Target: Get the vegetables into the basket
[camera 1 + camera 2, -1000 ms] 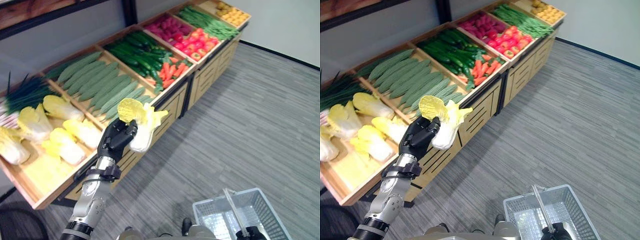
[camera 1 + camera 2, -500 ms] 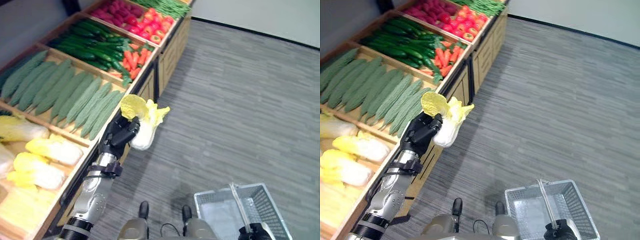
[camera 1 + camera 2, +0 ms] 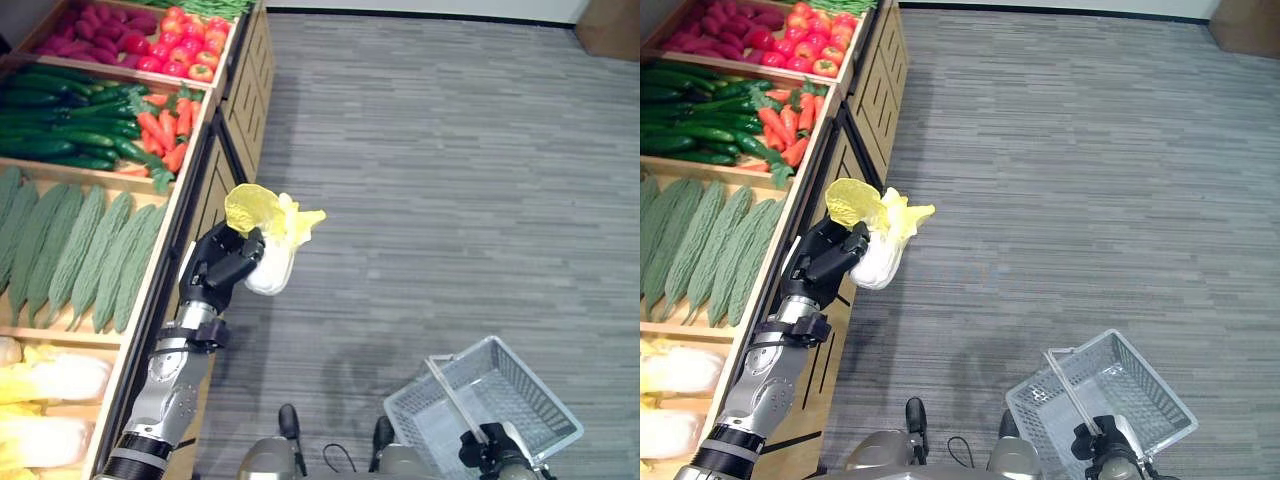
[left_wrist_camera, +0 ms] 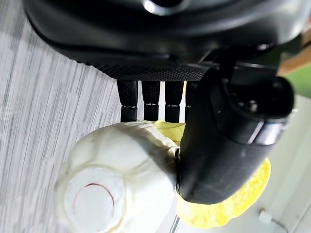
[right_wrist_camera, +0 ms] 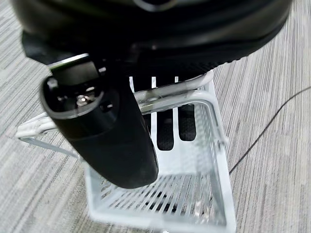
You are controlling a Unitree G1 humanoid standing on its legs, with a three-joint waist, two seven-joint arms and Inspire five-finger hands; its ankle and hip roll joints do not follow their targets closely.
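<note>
We've got the produce stand point(image 3: 205, 150) running down our left side, bins of bitter gourds point(image 3: 75, 250), cucumbers point(image 3: 60, 125), carrots point(image 3: 165, 125) and tomatoes point(image 3: 185, 60) still full; grey carpet floor point(image 3: 450, 180) takes the rest.

Basket point(image 3: 490, 405): pale grey plastic, low on our right, well apart from the stand, looks empty inside. Our right hand point(image 5: 104, 131) is wrapped on its handle point(image 5: 160, 94), fingers curled under the bar, carrying it.

Our left hand point(image 3: 225, 265) is clamped on a napa cabbage point(image 3: 270, 245): thumb across the pale stem end, fingers round the far side, yellow leaves sticking out up top. It hangs in the air just off the stand's front edge, over the floor, nowhere near the basket.

Our read: we're in the carry step, one cabbage picked, nothing deposited.

Next move needs the left arm swung across toward the right and down until the cabbage sits over the basket opening, or the basket brought up to meet it, then the fingers let go. Handle bar crosses the opening, so we come in beside it.
</note>
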